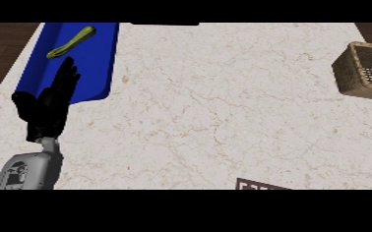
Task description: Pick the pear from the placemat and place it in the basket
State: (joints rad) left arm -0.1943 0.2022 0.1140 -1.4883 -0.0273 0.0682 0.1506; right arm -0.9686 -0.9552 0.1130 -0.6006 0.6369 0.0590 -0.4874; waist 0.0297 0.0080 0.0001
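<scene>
- At the lower edge, right of centre: corner of the dark latticed placemat (256, 184), only partly in view.
- At lower left: grey forearm entering from the bottom edge, ending in the black left hand (49, 104).
- Fingers (68, 73) straight and extended toward the far edge, lying close together, thumb set apart on the left side; nothing held.
- Fingertips over the near part of the blue tray (98, 69); palm over the tray's near edge and the tabletop (218, 118) beside it.
- Right hand: absent from the view.
- Middle ground: pale marbled tabletop with fine brown veining, running from the tray across to the right edge.
- At the right edge, mid-depth: woven brown basket (355, 71), cropped by the frame, well apart from the tray, with the width of the tabletop between them.
- At far left: cucumber (72, 42), appearing as a long, slender yellow-green item, lying diagonally in the far part of the tray, beyond the fingertips and not touched.
- At the far edge, centre: short dark strip (164, 23), not identifiable.
- Step in hand, as judged: approach to the pick; grasp not yet made, cucumber untouched in the tray.
- Next move, as judged: reach back to the placemat, close the fingers round the pear, lift.
- After that: carry to the right across the tabletop to the basket, release inside.
</scene>
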